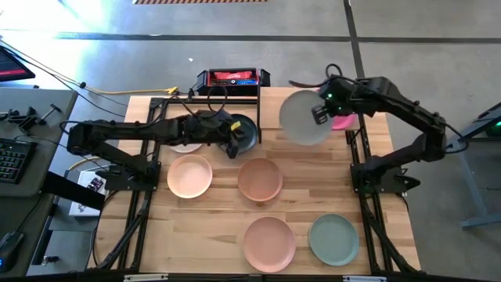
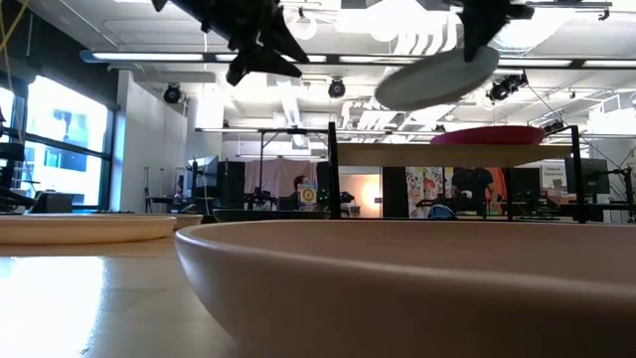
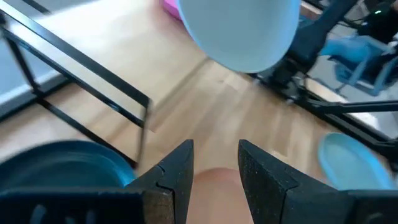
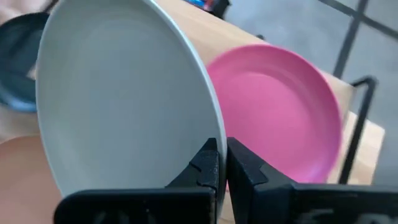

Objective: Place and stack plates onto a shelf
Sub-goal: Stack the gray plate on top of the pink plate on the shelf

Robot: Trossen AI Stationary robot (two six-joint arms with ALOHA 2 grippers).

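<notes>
High view gives us the whole layout: right end effector is clenched on the rim of a pale grey-green plate, held in the air near the magenta plate at the back right of the tabletop. Left end effector sits over the dark slate plate at back centre, fingers apart, gripping nothing.

Also on the tabletop in this view: peach plate, tan plate, salmon plate, light green plate. We also see a pale plate edge under the left arm; colour unclear.

Low view adds what the top-down shot can't: the held plate is tilted and well above the shelf, and the magenta plate lies on that shelf panel. Black posts carry the panel. A big plate rim fills the foreground.

Right wrist view confirms the grip: fingers pinched tight on the plate's edge, magenta plate just behind it.

Left wrist view shows its own fingers spread with a clear gap, dark plate below them, and the held plate farther off.
</notes>
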